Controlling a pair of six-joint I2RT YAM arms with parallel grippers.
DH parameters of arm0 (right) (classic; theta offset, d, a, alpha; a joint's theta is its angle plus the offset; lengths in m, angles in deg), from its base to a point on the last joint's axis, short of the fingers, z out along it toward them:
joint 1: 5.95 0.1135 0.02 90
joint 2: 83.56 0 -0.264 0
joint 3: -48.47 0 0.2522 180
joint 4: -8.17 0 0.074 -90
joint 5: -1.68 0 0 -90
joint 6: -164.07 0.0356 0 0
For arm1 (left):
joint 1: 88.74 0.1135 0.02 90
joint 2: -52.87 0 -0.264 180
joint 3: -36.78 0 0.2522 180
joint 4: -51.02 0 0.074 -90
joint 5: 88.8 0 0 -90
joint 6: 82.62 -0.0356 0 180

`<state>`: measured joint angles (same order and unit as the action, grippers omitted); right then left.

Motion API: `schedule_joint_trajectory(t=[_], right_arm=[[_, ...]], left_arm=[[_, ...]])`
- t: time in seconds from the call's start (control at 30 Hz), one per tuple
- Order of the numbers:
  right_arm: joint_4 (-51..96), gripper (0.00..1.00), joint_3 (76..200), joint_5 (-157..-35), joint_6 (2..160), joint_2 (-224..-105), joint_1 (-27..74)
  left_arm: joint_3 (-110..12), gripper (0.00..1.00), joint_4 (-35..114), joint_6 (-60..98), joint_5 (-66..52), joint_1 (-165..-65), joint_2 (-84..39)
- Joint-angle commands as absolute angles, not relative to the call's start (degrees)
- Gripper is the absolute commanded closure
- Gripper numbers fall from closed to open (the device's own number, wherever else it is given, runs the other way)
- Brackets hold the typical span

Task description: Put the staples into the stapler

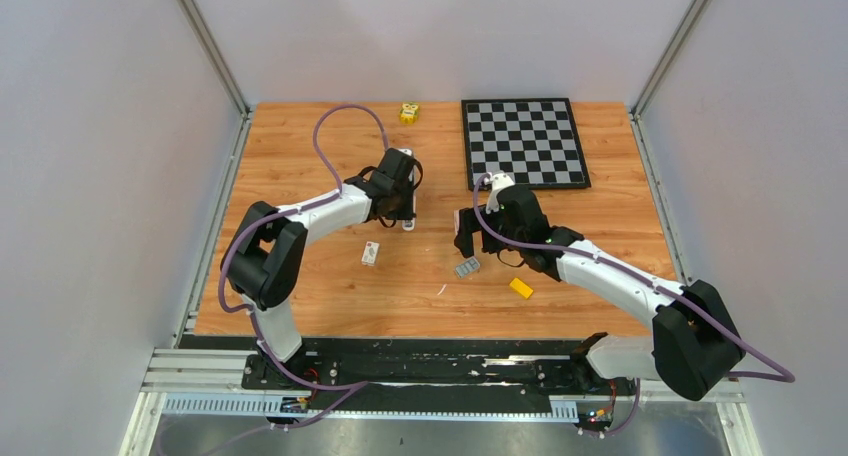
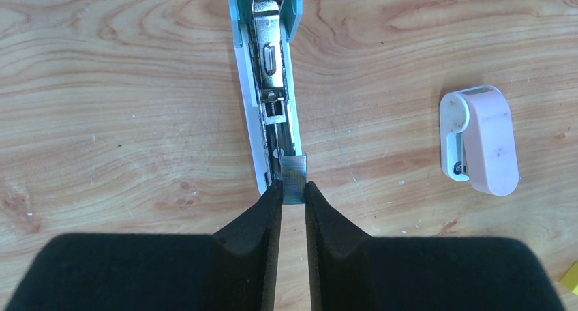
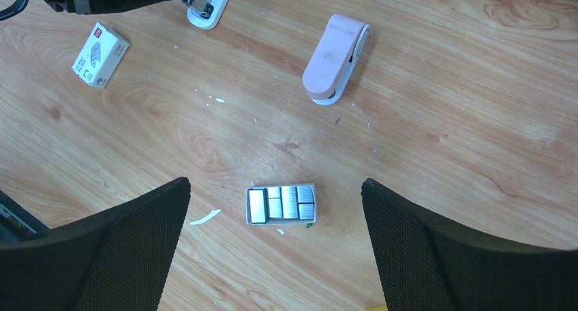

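Left gripper (image 2: 293, 188) pinches staples (image 2: 294, 171) at stapler (image 2: 269, 65) — pink object (image 2: 482, 142), perhaps punch, beside.

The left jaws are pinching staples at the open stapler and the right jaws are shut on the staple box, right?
No: the right wrist view shows the right jaws open, clear of the staple box. The left jaws do pinch the staples at the open stapler.

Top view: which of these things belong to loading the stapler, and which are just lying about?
For the job: pale blue open stapler; silvery staple strip pinched by the left gripper; small tray of silvery-grey staples under the open right gripper.
Lying about: black-and-white chessboard; yellow block; pink-and-white plastic gadget; small white box; small yellow object.
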<state>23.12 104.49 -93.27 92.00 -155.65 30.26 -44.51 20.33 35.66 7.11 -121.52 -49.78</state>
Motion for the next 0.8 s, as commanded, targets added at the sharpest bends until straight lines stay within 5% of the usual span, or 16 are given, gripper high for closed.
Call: schedule_joint_trajectory(t=[0.0, 0.77], right_arm=[[24.48, 0.00, 104.16, -92.54, 91.03, -154.81, 29.21], [24.22, 0.01, 104.24, -93.07, 91.03, -155.19, 29.13]], left_arm=[[-45.97, 0.82, 19.66, 35.15, 8.45, -121.83, -50.56], [-47.21, 0.82, 18.51, 35.01, 9.57, -122.03, -52.16]])
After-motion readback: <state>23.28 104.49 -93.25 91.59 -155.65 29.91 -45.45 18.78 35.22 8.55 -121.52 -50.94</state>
